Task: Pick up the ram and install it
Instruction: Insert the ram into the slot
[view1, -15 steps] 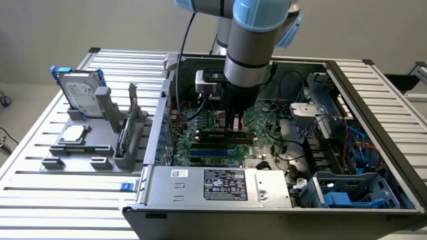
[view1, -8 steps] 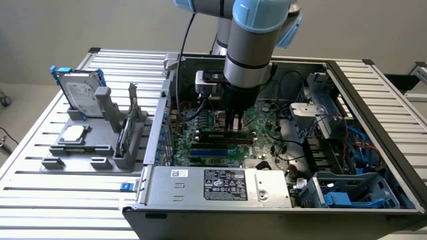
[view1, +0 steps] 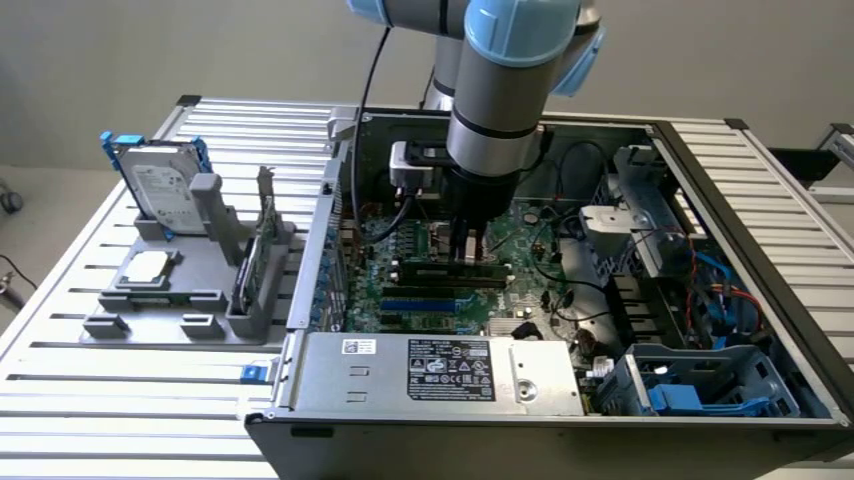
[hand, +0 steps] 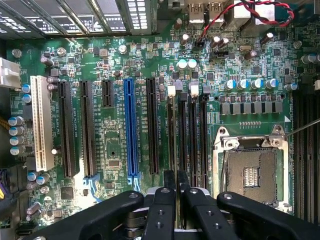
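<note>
Slatted metal worktop (view1: 80, 420) carries an open computer case (view1: 561, 420). Your hand (hand: 176, 187) hangs low over the green motherboard (hand: 115, 145), fingers (hand: 165, 205) drawn together on the ram (hand: 176, 150) (a thin dark strip seen edge-on), which sits along the black memory slots (hand: 192, 140) beside the processor socket (hand: 250, 172).

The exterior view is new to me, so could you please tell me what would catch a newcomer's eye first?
The grey and blue robot arm reaches down into the open computer case, its gripper shut on the ram just above the green motherboard. On the exterior view's left, a grey holder carries an upright silver hard drive with blue brackets. A single blue slot stands out among black ones.
</note>
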